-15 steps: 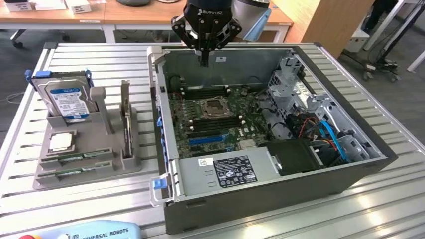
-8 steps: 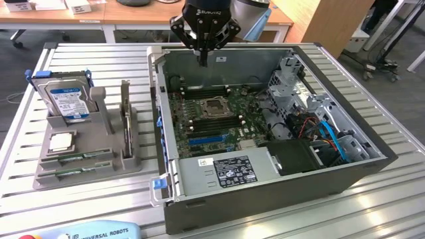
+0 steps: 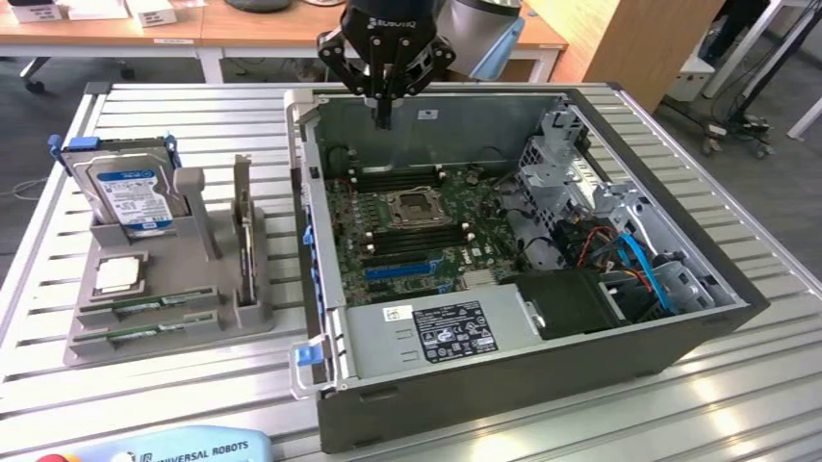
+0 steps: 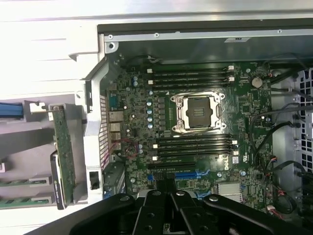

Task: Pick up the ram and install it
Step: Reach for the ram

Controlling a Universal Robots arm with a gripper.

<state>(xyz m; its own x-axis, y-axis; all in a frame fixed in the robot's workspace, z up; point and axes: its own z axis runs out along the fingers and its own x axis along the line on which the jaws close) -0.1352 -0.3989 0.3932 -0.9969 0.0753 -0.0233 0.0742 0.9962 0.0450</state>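
Nearest, on the slatted metal desk [image 3: 77, 404], a grey moulded holder [image 3: 195, 207] carries two long, thin green ram sticks [image 3: 144, 303]. They stand on edge in its front slots, well apart from the claw. Behind them stands a silver hard drive with a blue label [image 3: 125, 192]. Farther back, the black claw [image 3: 381, 120] hangs pinched closed and empty above the far end of the open grey computer case [image 3: 514, 371].
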